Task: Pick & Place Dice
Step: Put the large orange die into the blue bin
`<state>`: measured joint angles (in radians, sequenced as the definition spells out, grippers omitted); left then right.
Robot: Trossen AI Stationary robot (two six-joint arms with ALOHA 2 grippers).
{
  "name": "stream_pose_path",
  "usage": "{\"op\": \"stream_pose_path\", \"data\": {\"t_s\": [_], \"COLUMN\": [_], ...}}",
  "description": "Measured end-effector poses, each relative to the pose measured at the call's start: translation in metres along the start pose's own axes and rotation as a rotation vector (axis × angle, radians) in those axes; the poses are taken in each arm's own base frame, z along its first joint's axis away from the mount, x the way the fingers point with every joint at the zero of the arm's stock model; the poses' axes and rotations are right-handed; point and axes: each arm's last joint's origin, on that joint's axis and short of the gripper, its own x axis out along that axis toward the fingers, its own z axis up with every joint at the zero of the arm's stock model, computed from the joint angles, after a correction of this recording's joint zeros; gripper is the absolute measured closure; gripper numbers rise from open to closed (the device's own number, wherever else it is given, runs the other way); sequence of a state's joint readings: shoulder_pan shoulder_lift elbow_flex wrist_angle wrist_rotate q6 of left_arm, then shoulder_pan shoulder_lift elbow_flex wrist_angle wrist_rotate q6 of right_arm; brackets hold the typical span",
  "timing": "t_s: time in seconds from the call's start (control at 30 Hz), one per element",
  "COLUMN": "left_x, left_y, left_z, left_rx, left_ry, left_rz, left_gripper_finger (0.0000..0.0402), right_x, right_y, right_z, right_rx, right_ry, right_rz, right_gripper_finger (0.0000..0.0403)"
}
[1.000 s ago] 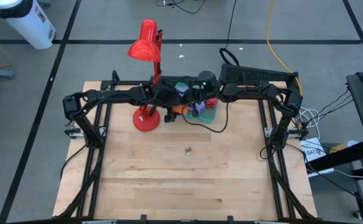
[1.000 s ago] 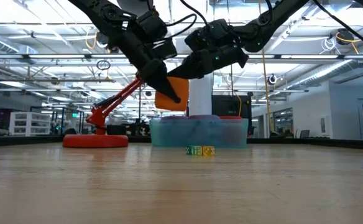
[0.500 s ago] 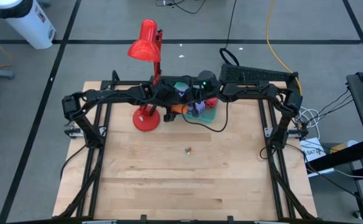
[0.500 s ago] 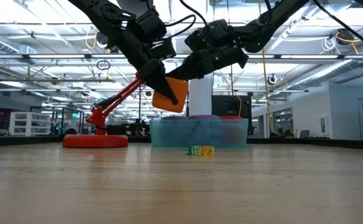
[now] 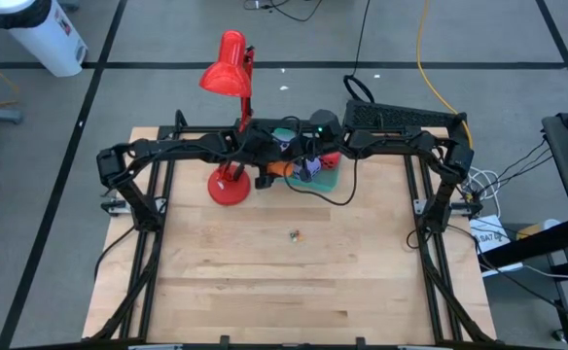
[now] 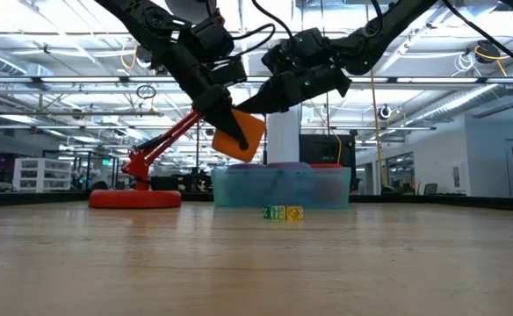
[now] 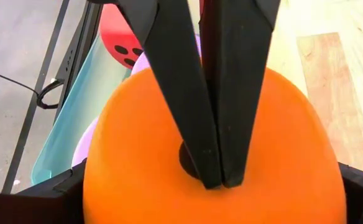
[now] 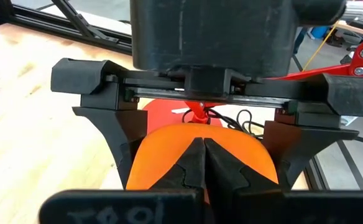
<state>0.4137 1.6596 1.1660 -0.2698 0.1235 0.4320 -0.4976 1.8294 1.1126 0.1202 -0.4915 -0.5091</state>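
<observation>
Already the flat teal tray [image 6: 281,187] below both grippers holds red and purple-blue dice [image 5: 310,167]; the orange rounded die [image 6: 239,133] hangs gripped between the left gripper [image 6: 227,121]'s wide-spread fingers, unplaced. Right gripper [image 8: 204,163], fingers closed and empty, faces it.

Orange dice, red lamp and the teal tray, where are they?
orange dice [image 6: 242,134], low view, its front face.
red lamp [image 5: 225,70], high view, its shade.
teal tray [image 6: 283,189], low view, its front wall.

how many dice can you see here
6: orange die in the left end effector; red die and two purple-blue dice in the teal tray, partly hidden; small green and yellow dice on the table.
</observation>
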Motion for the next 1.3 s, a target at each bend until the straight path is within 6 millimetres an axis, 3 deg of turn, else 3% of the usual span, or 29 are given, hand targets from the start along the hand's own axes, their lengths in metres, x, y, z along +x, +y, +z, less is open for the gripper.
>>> {"op": "stream_pose_path", "data": {"t_s": [0.73, 0.83, 1.3], "left_x": [-0.002, -0.004, -0.003], "left_y": [0.005, 0.007, 0.008], "left_z": [-0.012, -0.006, -0.011], "left_rx": [-0.022, -0.019, -0.027], "left_ry": [0.093, 0.051, 0.079], "left_rz": [-0.020, -0.012, -0.021], "left_gripper_finger": [0.0002, 0.0003, 0.0004], "right_x": [0.000, 0.004, 0.007], "right_y": [0.002, 0.005, 0.009], "right_z": [-0.005, -0.014, 0.005], "right_rx": [0.019, 0.022, -0.055], "right_ry": [0.038, 0.069, 0.029], "right_rz": [0.003, 0.013, -0.066], "right_gripper_finger": [0.0403, 0.0403, 0.0403]}}
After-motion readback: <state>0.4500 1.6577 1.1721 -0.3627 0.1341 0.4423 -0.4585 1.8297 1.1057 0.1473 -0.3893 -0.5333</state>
